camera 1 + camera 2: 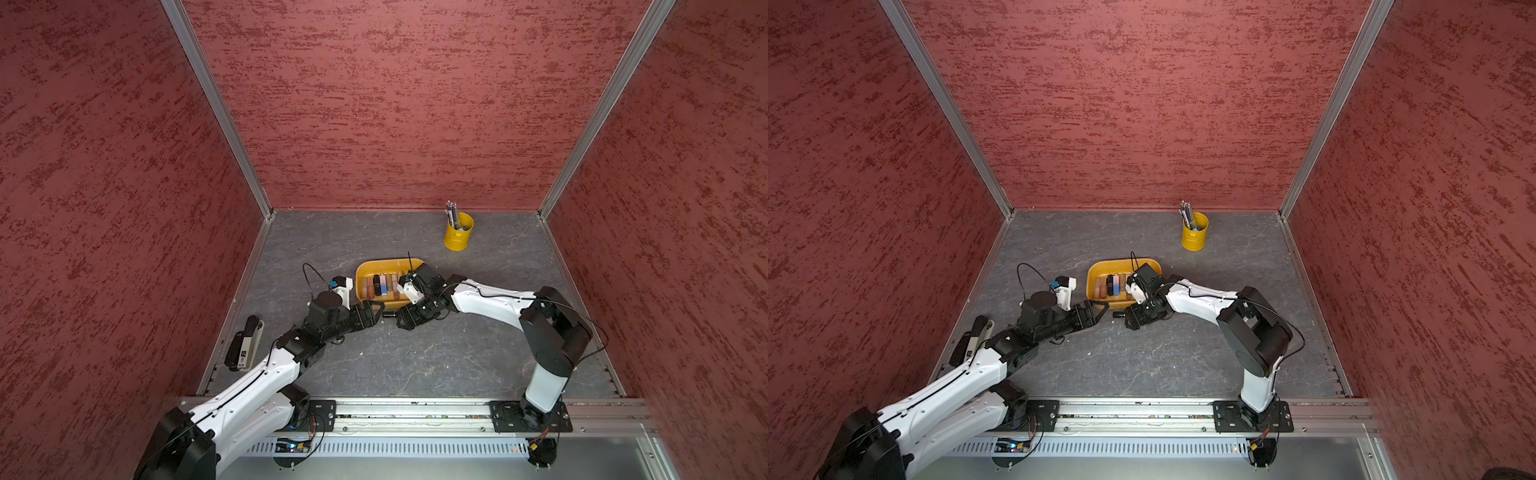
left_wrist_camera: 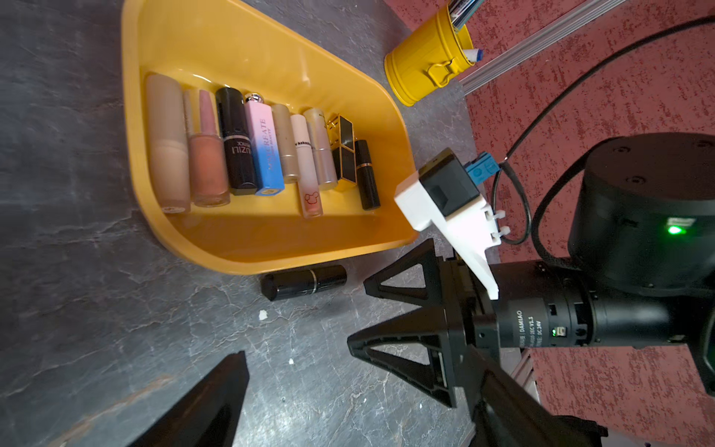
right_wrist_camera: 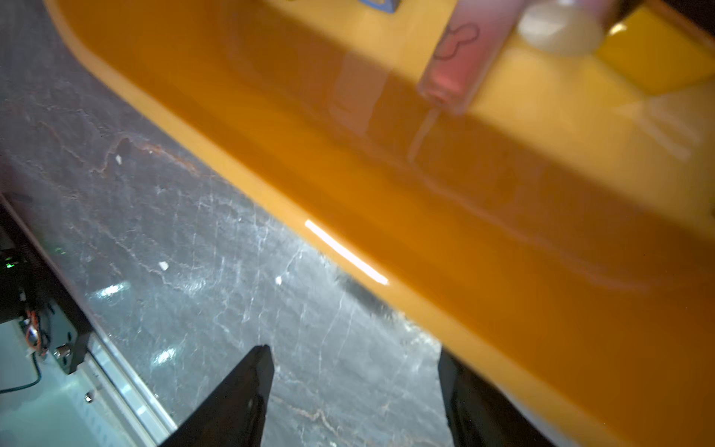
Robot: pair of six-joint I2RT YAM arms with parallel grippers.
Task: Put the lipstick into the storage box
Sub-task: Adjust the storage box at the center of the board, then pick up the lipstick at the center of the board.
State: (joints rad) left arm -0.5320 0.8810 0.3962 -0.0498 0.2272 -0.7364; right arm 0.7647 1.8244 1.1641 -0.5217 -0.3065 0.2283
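The storage box (image 1: 365, 266) (image 1: 1100, 268) (image 2: 271, 251) (image 3: 464, 240) is a shallow orange-yellow tub with several lipsticks (image 2: 251, 147) lying side by side in it. A black lipstick (image 1: 389, 315) (image 1: 1119, 316) (image 2: 303, 282) lies on the table just outside the box's near wall. My right gripper (image 1: 401, 320) (image 1: 1128, 319) (image 2: 358, 314) (image 3: 356, 371) is open and empty, its tips low beside that lipstick. My left gripper (image 1: 377, 308) (image 1: 1102, 308) (image 2: 348, 387) faces it from the other side, open and empty. The black lipstick does not show clearly in the right wrist view.
A yellow pen cup (image 1: 458, 235) (image 1: 1195, 235) (image 2: 421, 73) stands at the back right. A black and white device (image 1: 245, 345) (image 1: 971, 338) leans at the left table edge. Red walls enclose three sides; a metal rail (image 1: 415, 411) runs along the front.
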